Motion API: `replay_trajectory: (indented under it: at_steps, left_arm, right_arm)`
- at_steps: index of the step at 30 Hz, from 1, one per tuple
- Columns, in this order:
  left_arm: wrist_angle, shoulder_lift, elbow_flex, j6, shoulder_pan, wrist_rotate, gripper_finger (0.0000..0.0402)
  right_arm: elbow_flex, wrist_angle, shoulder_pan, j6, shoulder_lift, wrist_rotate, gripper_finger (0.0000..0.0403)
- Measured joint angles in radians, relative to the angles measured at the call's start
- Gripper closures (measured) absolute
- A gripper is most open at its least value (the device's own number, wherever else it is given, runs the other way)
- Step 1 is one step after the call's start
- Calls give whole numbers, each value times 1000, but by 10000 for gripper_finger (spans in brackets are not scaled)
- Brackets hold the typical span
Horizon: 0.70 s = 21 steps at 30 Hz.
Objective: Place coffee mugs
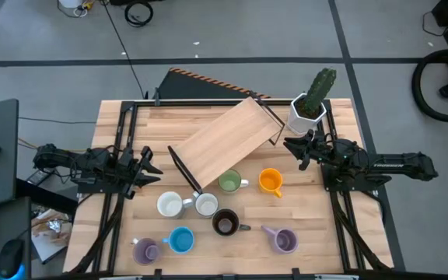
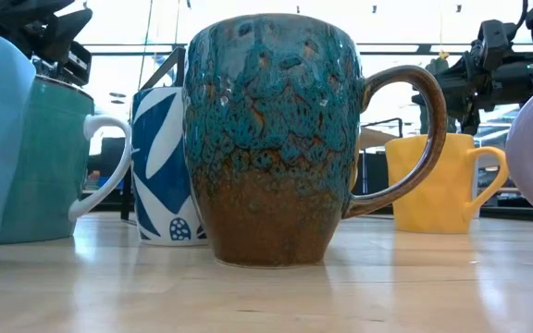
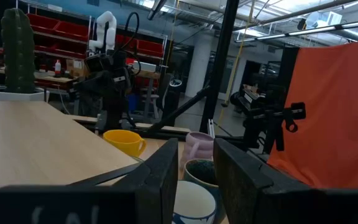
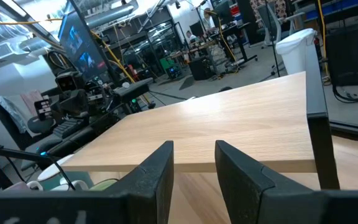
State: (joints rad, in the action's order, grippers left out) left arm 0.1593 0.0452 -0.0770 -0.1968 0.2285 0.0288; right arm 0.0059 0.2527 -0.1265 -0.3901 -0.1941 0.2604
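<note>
Eight coffee mugs sit in a loose cluster on the near half of the wooden table (image 1: 341, 233), all upright on slatted light wood. Counted from above: one orange mug (image 1: 270, 181), one green mug (image 1: 229, 182), two white mugs (image 1: 169, 205) (image 1: 206, 204) touching each other, one dark brown mug (image 1: 225, 223), one blue mug (image 1: 180, 239), two purple mugs (image 1: 145, 250) (image 1: 285, 240).

In the low view the dark brown mug shows a mottled teal glaze over brown, rounded belly, loop handle; one white mug carries a blue leaf pattern.

A tilted wooden board (image 1: 224, 140) on a thin black frame leans across the table's middle, its lower edge near the green and white mugs.

A white angular pot with a green cactus (image 1: 312, 105) stands at the far right corner.

Open room: bare wood along the right edge, the far left corner, and between the orange mug and the right-hand purple mug.

Left gripper (image 1: 152, 166) is raised at the left edge, holding nothing, fingers a narrow gap apart. Right gripper (image 1: 294, 145) sits near the pot, well apart from the mugs, also empty, fingers narrowly parted.
</note>
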Motion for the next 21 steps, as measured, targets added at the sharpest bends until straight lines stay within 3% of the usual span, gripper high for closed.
replay_trajectory:
  at_steps: [18, 21]
  left_arm:
    - [0, 0, 0, -1, 0, 0, 294]
    - [24, 0, 0, 10, 0, 8, 294]
  right_arm:
    - [0, 0, 0, 1, 0, 0, 279]
    - [0, 5, 0, 88, 0, 19, 279]
